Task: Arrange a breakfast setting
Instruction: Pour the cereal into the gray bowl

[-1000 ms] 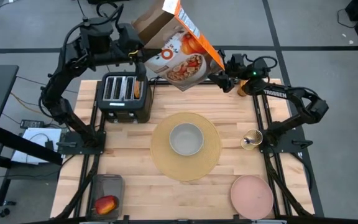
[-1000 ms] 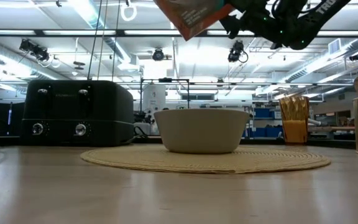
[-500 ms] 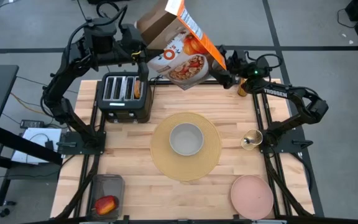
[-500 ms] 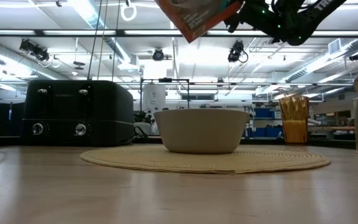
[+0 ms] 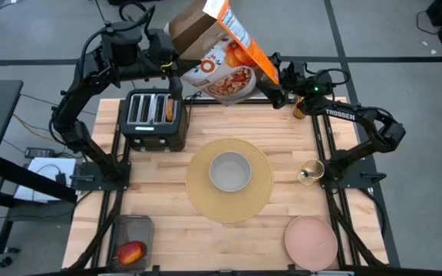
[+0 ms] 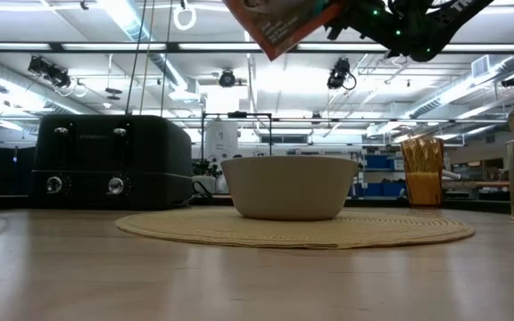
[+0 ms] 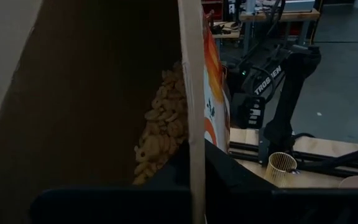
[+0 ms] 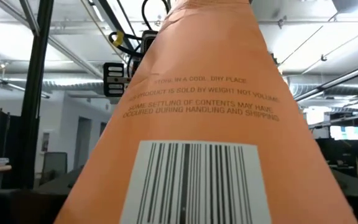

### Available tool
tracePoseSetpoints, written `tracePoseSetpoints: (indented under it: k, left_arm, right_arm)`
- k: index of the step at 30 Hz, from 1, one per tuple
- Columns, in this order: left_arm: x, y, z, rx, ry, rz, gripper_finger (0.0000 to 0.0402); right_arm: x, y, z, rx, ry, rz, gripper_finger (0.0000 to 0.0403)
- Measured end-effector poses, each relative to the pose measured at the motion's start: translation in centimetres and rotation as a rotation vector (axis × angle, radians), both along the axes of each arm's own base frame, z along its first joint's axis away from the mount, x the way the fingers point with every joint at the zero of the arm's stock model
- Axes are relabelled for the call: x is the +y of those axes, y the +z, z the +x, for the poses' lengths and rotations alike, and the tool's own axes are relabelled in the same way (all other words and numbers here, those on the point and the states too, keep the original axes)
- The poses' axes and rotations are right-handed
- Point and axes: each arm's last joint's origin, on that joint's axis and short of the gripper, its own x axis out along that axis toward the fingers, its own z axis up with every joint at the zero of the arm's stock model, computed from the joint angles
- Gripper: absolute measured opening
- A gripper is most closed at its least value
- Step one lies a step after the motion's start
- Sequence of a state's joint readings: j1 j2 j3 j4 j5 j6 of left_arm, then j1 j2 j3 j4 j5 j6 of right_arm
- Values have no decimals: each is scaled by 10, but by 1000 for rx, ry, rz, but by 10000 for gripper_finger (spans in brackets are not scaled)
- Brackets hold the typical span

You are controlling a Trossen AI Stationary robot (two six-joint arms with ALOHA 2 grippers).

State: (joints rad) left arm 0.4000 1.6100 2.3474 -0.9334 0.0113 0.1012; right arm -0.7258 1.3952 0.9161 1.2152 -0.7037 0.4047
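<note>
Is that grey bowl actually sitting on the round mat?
Touching. The low view shows the grey bowl resting directly on the tan placemat, with no gap beneath it.

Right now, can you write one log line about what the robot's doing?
step: cereal box held up behind grey bowl | left claw: shut on box | right claw: at box bottom | bowl: on placemat

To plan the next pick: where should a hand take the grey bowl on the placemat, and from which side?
Best the rim of the grey bowl, from straight above, one finger inside the wall and one outside. It stands upright and open in the middle of the placemat; its wide round body probably offers no hold from the side.
</note>
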Motion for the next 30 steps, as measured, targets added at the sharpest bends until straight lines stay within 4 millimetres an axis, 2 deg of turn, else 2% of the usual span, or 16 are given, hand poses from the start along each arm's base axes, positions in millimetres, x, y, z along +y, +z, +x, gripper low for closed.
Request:
tracePoseSetpoints:
  k: [7,14,19,23,30]
  left_arm:
    - [-1,1,-3,-12,5,-18,66]
    - [-10,20,-23,-154,8,-37,172]
    - [-20,33,-36,-247,-78,-17,237]
    - [-29,46,-56,-336,-119,-6,254]
    - [-39,55,-79,-401,-127,-28,245]
  right_arm:
    - [-1,0,-2,14,14,-24,305]
    - [-1,9,-15,17,27,-51,303]
    - [3,13,-26,62,83,-86,302]
    - [11,16,-38,107,123,-123,301]
    - [24,13,-75,183,106,-119,300]
